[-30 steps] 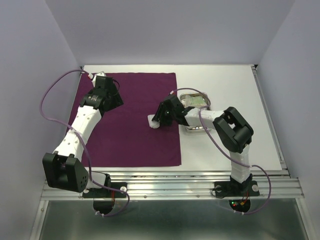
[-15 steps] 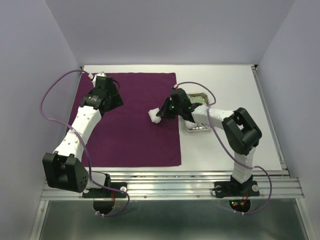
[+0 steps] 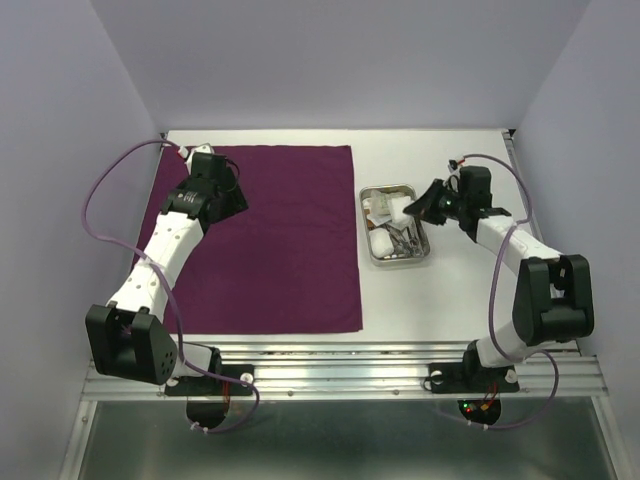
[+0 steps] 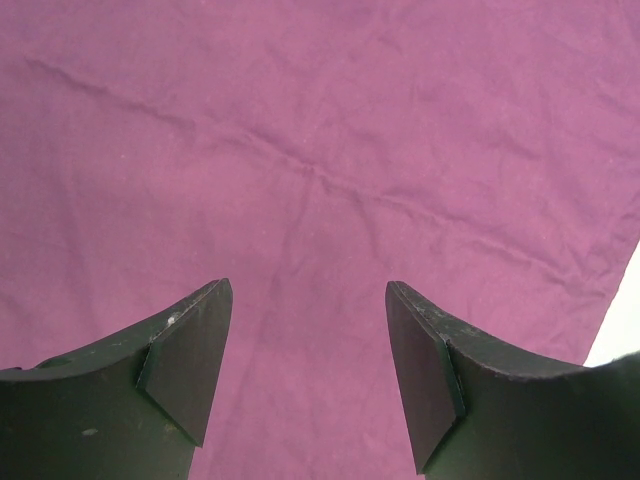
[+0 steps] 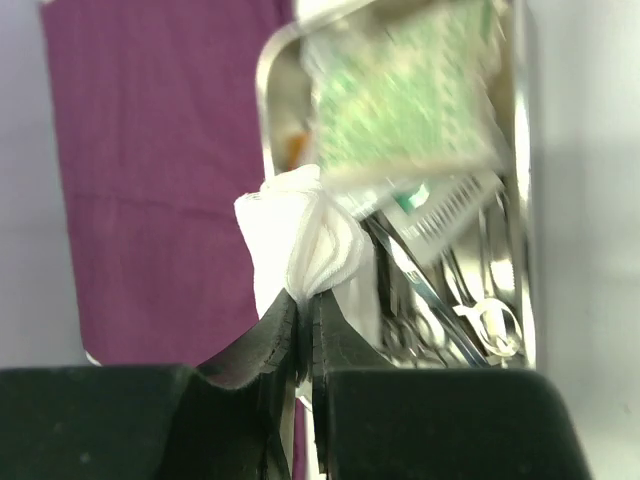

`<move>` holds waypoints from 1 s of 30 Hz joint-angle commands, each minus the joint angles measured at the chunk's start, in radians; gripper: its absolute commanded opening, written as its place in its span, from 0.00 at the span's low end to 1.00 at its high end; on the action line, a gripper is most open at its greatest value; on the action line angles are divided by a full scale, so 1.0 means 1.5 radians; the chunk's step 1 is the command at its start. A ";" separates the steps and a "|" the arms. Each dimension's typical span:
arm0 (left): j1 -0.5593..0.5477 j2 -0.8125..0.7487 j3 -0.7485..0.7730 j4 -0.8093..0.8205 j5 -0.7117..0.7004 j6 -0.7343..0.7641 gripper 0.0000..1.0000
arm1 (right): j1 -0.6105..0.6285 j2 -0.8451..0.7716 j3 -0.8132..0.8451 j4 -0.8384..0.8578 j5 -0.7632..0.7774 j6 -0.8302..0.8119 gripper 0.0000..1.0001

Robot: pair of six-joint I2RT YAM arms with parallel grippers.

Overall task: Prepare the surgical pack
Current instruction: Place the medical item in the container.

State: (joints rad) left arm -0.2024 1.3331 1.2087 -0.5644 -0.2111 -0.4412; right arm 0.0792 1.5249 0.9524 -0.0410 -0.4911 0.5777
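The right hand is pinched almost fully closed on a white gauze pad. The pad's gathered edge is nipped between the fingertips and the rest fans out above them. A thin pinch like this suits soft cloth, which bunches rather than slips. The hand hangs over the steel tray, which lies directly beneath and ahead of the fingertips, so the pad looks meant to go in with the other items.

Beyond the pad, inside the tray, lie a green-printed packet and, nearer the hand, steel scissors or forceps. Another white wad sits in the tray's near end.

The left hand is spread wide and holds nothing. It hovers over the purple drape, which fills the space between and beyond its fingers. The drape lies flat on the worktop, likely as the wrapping layer.

The right wrist view is blurred, so the packet's print and the exact instruments cannot be read. The held pad hides part of the tray's contents. Whether the pad touches the tray cannot be told. The left wrist view cuts off most of the drape, showing only one pale corner of worktop at its right edge.
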 commanded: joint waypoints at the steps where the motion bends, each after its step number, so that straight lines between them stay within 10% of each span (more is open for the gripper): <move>1: 0.001 -0.007 -0.009 0.013 0.005 0.013 0.74 | -0.024 -0.002 -0.024 -0.045 -0.077 -0.063 0.01; 19: 0.001 0.003 0.003 0.017 0.023 0.012 0.74 | -0.024 0.086 -0.005 -0.125 0.013 -0.102 0.08; 30: 0.001 0.011 0.006 0.018 0.013 0.011 0.74 | -0.024 0.007 0.017 -0.157 0.060 -0.105 0.57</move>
State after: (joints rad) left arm -0.2024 1.3464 1.1862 -0.5568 -0.1802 -0.4408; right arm 0.0463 1.6051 0.9230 -0.2581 -0.4404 0.4362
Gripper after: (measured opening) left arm 0.741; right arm 0.553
